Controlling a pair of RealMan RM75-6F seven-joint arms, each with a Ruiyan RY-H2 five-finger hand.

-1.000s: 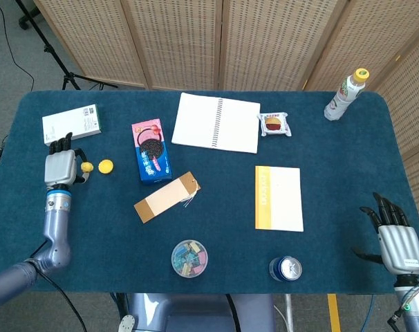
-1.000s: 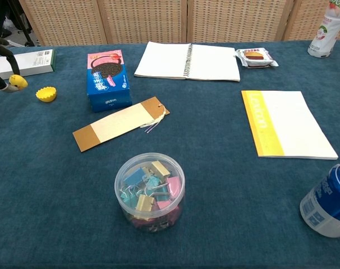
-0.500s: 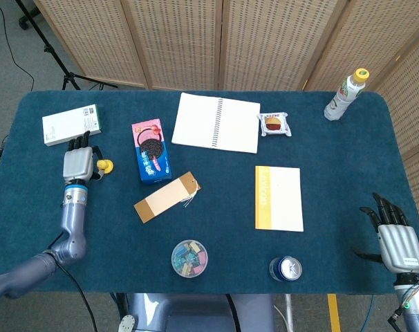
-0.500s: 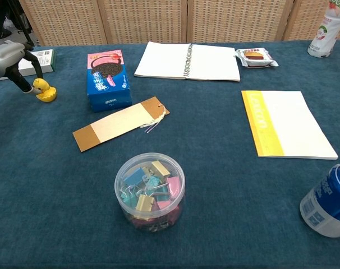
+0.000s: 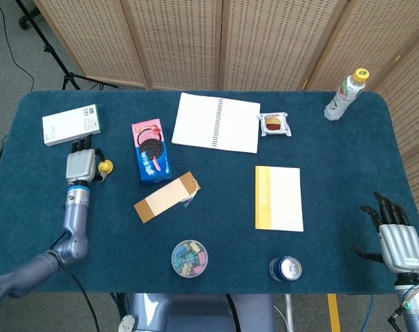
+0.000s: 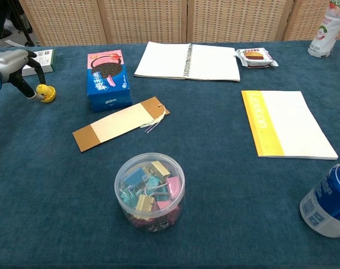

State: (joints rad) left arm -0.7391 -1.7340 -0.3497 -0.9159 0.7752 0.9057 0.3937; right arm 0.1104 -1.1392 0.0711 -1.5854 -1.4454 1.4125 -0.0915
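Dark blue felt table (image 5: 216,242). Your left hand (image 5: 79,164) pinches small yellow plastic piece (image 6: 45,93), low just beside blue cookie box (image 5: 151,151). Likely placing step; next, ease fingers apart. Right hand (image 5: 396,242) idle, fingers spread.

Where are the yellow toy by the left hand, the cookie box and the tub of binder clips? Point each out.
yellow toy (image 6: 46,93), chest view, on its rounded body beside the fingers.
cookie box (image 5: 151,151), head view, middle of its top face.
tub of binder clips (image 6: 150,191), chest view, on its clear lid.
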